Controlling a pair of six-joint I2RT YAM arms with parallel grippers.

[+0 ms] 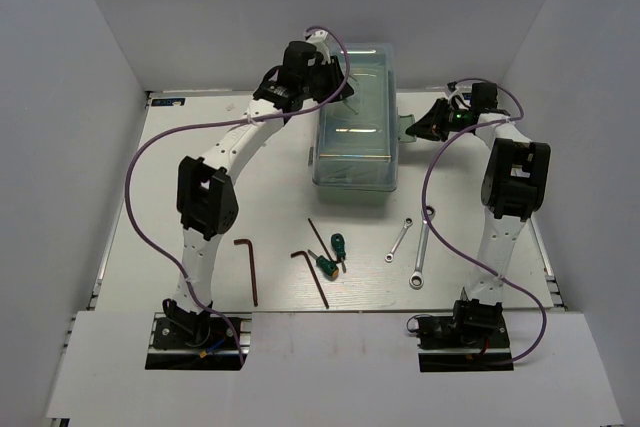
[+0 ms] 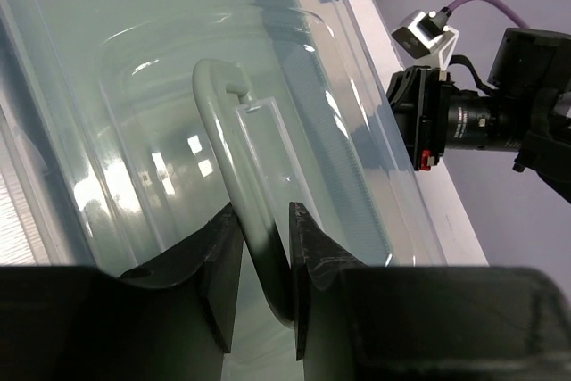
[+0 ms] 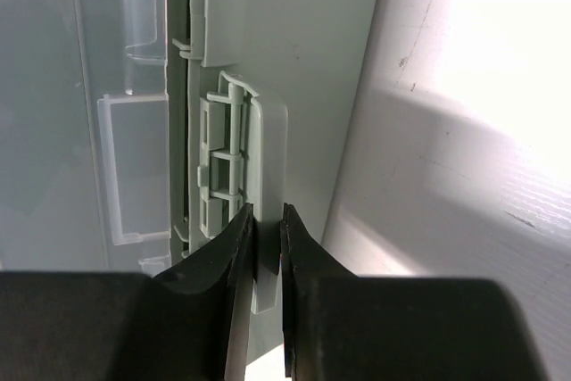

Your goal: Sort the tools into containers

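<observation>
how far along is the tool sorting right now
Nothing is sorted yet. In hand: the left gripper is closed on the handle of the toolbox, the right gripper on its side latch; the box looks closed. Left: open it, then move the wrenches, screwdrivers, hex keys and rod off the table.

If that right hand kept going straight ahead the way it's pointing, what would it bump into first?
The right hand pinches the pale-green latch on the toolbox side. Going straight on, it would slide further along that latch first, then probably meet the box wall.
</observation>
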